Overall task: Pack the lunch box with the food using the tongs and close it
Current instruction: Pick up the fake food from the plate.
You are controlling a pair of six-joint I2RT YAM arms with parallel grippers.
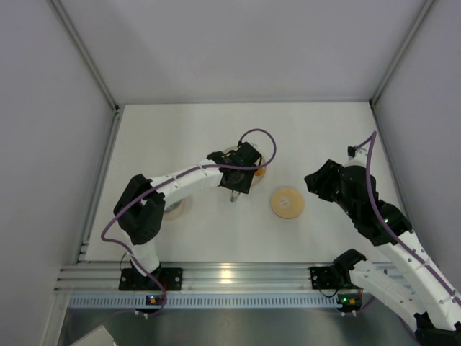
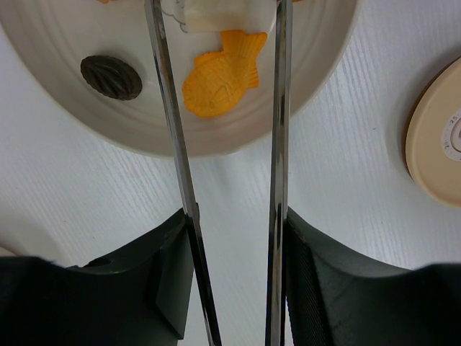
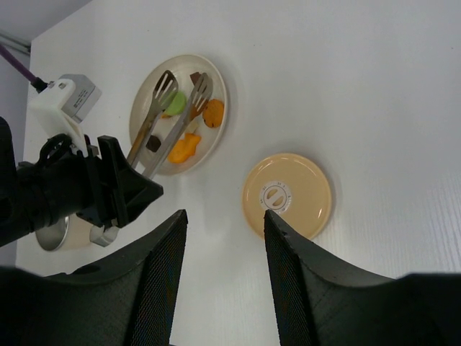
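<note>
My left gripper (image 2: 234,216) is part open, holding the tongs (image 2: 167,108), whose two arms reach out over the cream plate (image 2: 317,79). Between the tong arms lie an orange fish-shaped piece of food (image 2: 220,72) and a white piece (image 2: 216,14); a dark brown piece (image 2: 110,77) sits to the left of them. The right wrist view shows the tongs (image 3: 169,115) above the plate (image 3: 216,83), with a green piece (image 3: 175,101) and orange pieces (image 3: 213,112). The steel lunch box (image 3: 50,234) is partly hidden behind the left arm. Its tan lid (image 3: 287,194) lies flat on the table. My right gripper (image 3: 223,223) hangs open and empty above the table, near the lid.
From above, the plate (image 1: 261,171) is mostly covered by the left gripper (image 1: 238,176). The lid (image 1: 287,202) lies to its right, the lunch box (image 1: 175,209) by the left arm's elbow. The right gripper (image 1: 313,180) hovers right of the lid. White walls enclose the table.
</note>
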